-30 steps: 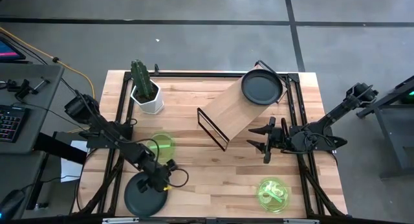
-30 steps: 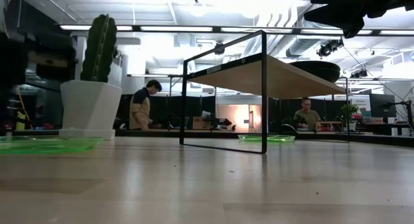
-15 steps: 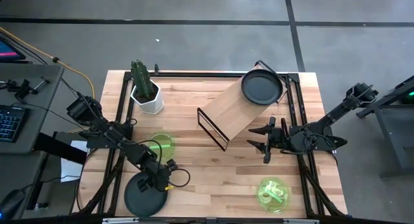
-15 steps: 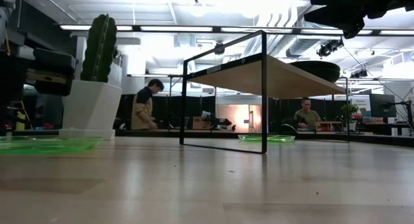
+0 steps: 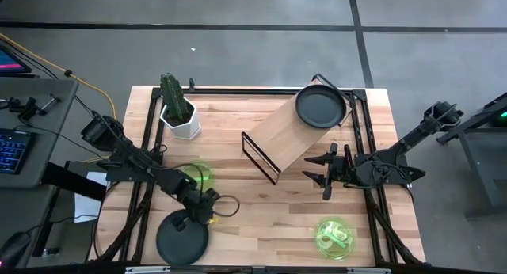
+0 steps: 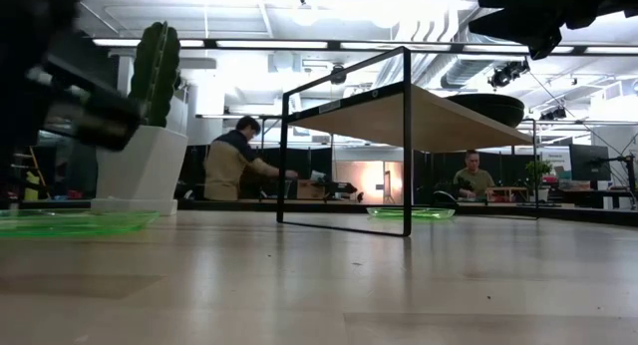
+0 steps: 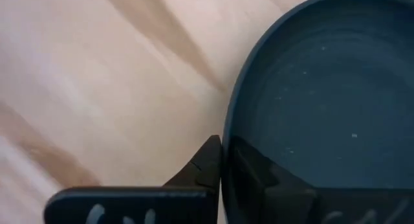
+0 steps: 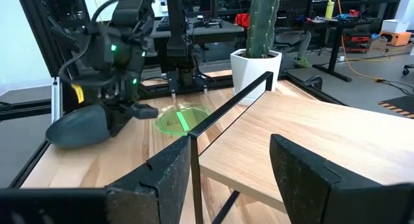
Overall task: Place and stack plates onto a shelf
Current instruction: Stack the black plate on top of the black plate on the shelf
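Note:
A dark plate sits near the table's near left corner, with my left gripper shut on its far right rim. In the right wrist view this plate is tilted and shows its underside. A second dark plate lies on the far end of the shelf, a wooden board on black wire legs. One green plate lies flat beside the left arm, another at the near right. My right gripper hovers open at the shelf's right. My left gripper pinches the dark plate's raised rim, one finger outside the rim and the other inside the plate. The fingers slant down from the plate's far right side. The held side is raised and the plate tilts down away from the fingers.
A white pot with a green cactus stands at the far left. Black frame rails run along the table's edges. Beyond the table, in the low view, people are at work.
My left gripper has moved a little toward the table's right edge and taken hold of the dark plate's rim. The plate has shifted slightly on the near left of the table. In the low view the left arm has swung and blurs.

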